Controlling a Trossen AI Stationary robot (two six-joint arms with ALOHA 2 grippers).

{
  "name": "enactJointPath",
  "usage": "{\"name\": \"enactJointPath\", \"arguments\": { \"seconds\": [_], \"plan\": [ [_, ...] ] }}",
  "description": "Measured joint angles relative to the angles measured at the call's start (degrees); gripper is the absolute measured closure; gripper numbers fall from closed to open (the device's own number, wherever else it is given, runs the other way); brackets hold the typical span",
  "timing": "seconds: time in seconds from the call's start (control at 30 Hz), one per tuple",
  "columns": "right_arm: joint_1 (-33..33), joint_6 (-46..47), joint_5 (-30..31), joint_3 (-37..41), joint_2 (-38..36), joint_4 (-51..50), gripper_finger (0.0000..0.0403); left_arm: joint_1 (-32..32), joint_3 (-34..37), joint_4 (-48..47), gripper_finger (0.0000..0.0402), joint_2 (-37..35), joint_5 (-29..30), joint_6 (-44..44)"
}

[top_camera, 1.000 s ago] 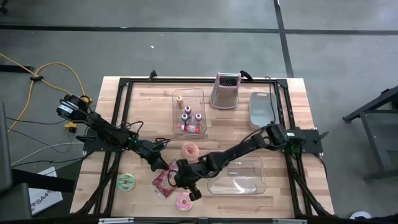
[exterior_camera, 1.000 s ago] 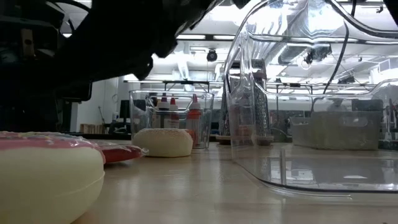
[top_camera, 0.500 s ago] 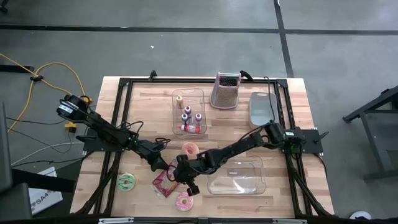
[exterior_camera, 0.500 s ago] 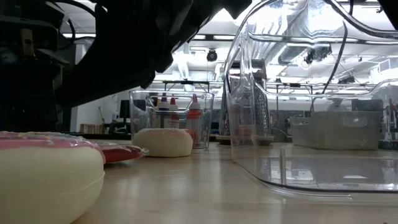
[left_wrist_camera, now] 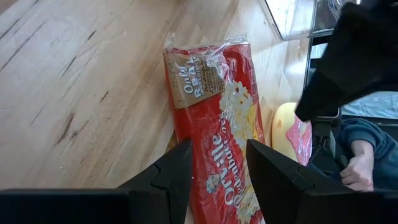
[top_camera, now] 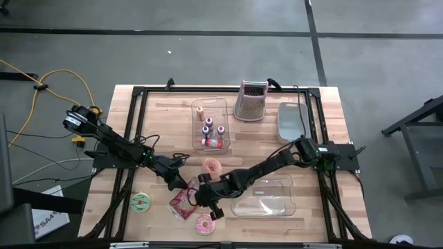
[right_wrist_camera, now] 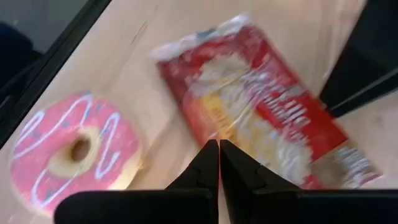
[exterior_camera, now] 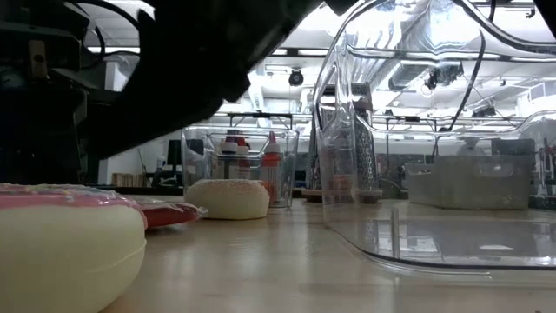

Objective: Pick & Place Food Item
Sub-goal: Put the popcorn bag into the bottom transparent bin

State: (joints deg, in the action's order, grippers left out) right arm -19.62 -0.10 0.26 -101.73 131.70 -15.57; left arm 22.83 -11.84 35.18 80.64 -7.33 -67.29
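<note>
Wooden tabletop [top_camera: 159,111] carries the popcorn packet [top_camera: 183,203] at about seven o'clock from its middle, and from the nine o'clock side the left gripper [top_camera: 181,182] slopes down at the packet's near end, fingers parted either side of it and not yet pinched. For a sound pick it should settle lower before clenching. Reaching over from three o'clock, the right gripper [top_camera: 212,210] hangs clenched on nothing between packet and pink doughnut [top_camera: 204,223].
</note>
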Motion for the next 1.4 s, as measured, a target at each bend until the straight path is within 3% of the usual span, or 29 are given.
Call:
{"name": "enactJointPath", "arguments": {
  "seconds": [0.23, 0.6, 1.4],
  "plan": [
    [0.37, -0.15, -3.16, -2.45, 0.09, -3.93, 0.0400, 0.00, 0.00, 0.00, 0.0256, 0.00, 0.00, -0.02],
    [1.44, 0.20, -3.22, -7.21, 0.00, -11.21, 0.0400, 0.00, 0.00, 0.02, 0.0256, 0.00, 0.00, -0.15],
    [2.16, 3.40, -2.83, -1.33, 2.02, -4.01, 0.0401, 0.02, 0.02, 0.80, 0.0256, 0.00, -0.77, -0.47]
  ]
}}
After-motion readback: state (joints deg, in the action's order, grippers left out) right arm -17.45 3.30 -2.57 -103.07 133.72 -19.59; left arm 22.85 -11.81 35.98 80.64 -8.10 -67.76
